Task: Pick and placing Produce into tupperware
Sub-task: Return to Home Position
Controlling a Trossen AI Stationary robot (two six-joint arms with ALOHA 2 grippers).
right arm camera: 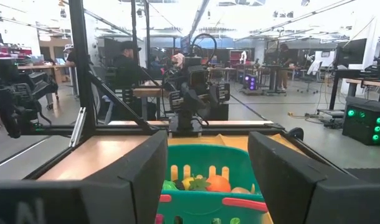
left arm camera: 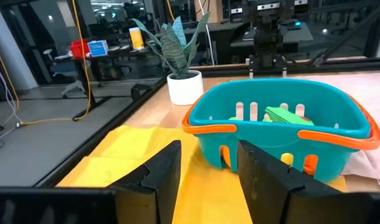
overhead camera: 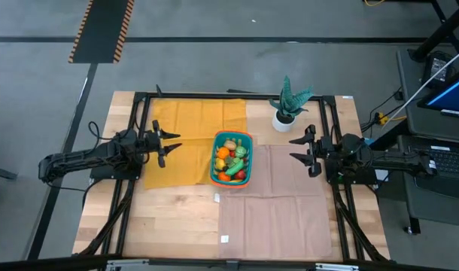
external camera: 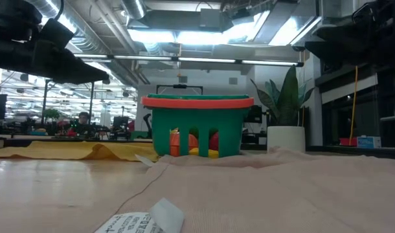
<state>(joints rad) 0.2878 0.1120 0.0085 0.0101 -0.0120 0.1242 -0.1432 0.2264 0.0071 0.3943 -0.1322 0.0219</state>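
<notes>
Nearest the table's front edge, a small white paper label lies on the wrinkled tan cloth, which covers the right-front part of the light wooden table.

Farther in, at the table's middle, stands the teal slotted plastic basket with an orange rim. It is set where the tan cloth meets a flat yellow cloth. The small toy fruits and vegetables lie heaped inside it, with red, orange, yellow and green pieces covering its floor. In the low view, orange and yellow ones show through the side slots.

Level with the basket, the left gripper hangs above the yellow cloth on the basket's left, clear of it. Its two dark fingers are partly open with nothing between them. The right gripper faces it from the other side, above the tan cloth and likewise apart from the basket, its fingers partly open and empty. Each wrist view looks between its own fingers at the basket, with the opposite arm beyond.

Behind the basket, toward the right rear corner, a green potted plant in a round white pot stands upright just past the tan cloth's rear edge, near the basket but not touching it. Beyond the table, the low view shows a person far back among desks in the room.
</notes>
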